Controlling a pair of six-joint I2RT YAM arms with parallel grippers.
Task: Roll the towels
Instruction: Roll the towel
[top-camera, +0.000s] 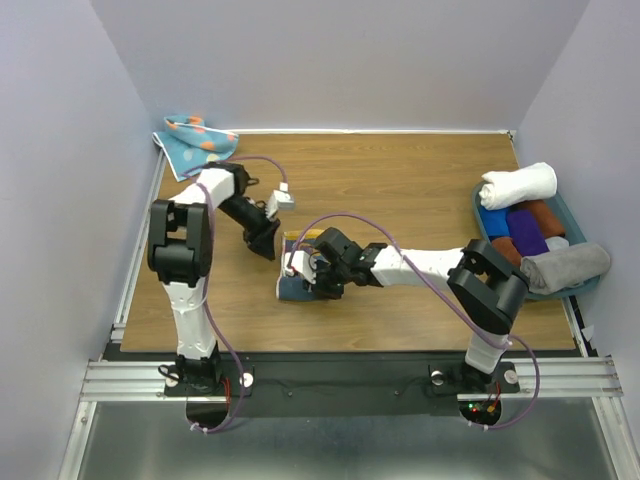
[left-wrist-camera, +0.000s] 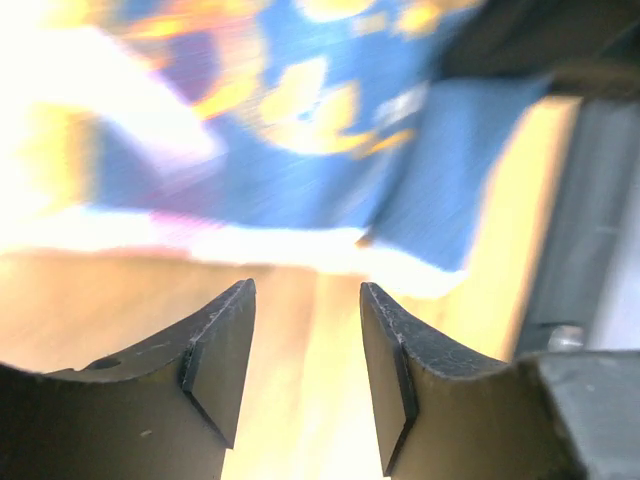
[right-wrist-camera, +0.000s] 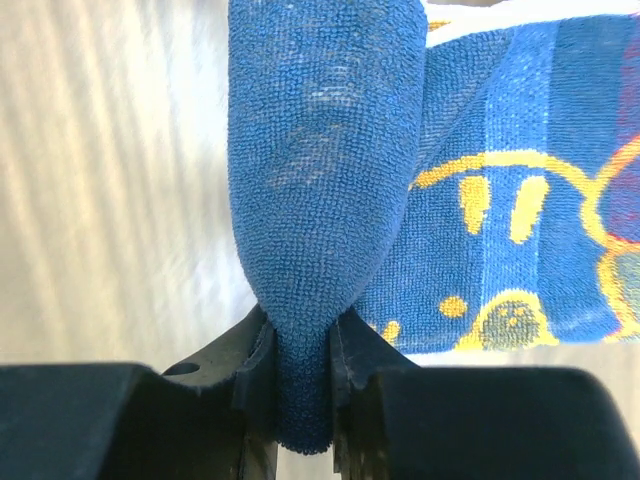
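Your right gripper (right-wrist-camera: 300, 355) pinches the navy towel (right-wrist-camera: 320, 150); your left gripper (left-wrist-camera: 305, 320) gapes empty. The dotted towel (top-camera: 195, 140), in the far left corner, is not rolled yet.

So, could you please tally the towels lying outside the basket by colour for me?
Navy printed towel: 1
Light blue dotted towel: 1
Total: 2

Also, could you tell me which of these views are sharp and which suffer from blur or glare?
Top external: evenly lit and sharp throughout. Left wrist: blurred and overexposed, its upper left washed out white; the navy-faced towel is a smear, only the left gripper looks sharp. Right wrist: crisp on that towel's loops pinched in the right gripper, the table behind streaked.
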